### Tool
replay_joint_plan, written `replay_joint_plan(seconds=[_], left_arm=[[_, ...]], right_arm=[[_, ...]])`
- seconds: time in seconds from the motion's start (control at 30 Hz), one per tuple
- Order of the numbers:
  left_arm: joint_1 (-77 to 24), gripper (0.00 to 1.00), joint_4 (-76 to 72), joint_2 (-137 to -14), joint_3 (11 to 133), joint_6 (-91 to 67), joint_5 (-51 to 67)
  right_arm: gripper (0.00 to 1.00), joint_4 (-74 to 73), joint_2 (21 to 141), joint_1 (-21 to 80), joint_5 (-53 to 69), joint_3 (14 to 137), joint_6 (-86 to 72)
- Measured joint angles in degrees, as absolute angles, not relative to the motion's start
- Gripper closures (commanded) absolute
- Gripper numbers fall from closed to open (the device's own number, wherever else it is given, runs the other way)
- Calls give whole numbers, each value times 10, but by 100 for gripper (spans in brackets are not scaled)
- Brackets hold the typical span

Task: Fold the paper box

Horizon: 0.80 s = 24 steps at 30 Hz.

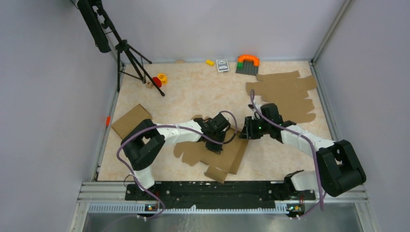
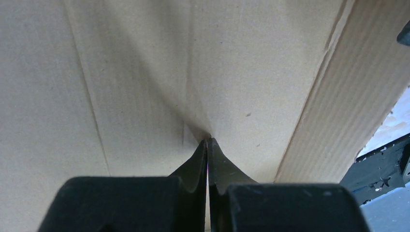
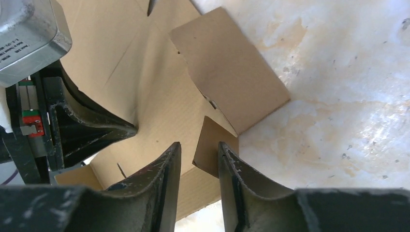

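The paper box (image 1: 212, 159), a brown creased cardboard sheet, lies flat-ish on the table in front of the arm bases. My left gripper (image 1: 215, 145) is shut, and its tips (image 2: 208, 141) press down on an inner panel of the paper box (image 2: 145, 72) beside a raised wall strip (image 2: 348, 87). My right gripper (image 1: 244, 133) is at the sheet's right edge. It stands open (image 3: 198, 150) with a small upright tab (image 3: 209, 147) between its fingers, close to the right one. A larger side flap (image 3: 232, 72) lies beyond it. The left gripper's fingers (image 3: 96, 126) show at the left of the right wrist view.
A pile of similar cardboard sheets (image 1: 285, 92) lies at the back right. A folded brown piece (image 1: 131, 121) sits at the left. A tripod (image 1: 128, 53), small toys (image 1: 159, 79), a card box (image 1: 222, 65) and an orange-and-green block (image 1: 247, 63) stand along the back.
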<state>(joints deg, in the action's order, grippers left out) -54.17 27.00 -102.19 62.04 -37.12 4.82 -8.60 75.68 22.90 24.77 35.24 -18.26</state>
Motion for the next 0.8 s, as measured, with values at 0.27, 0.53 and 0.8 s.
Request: replay_joint_plan(seconds=[0.27,0.53,0.8], left_arm=[[-543,100,270,-1022,620,-371,46],[-544,100,271,-1022,620,-373,42],[-547,100,272,-1022,622,-374,37]], right_arm=[[65,-105,752,229,269,338,-198],[48,-117,737,230,280,307,-223],[66,-145,659,233,287,297,-241]])
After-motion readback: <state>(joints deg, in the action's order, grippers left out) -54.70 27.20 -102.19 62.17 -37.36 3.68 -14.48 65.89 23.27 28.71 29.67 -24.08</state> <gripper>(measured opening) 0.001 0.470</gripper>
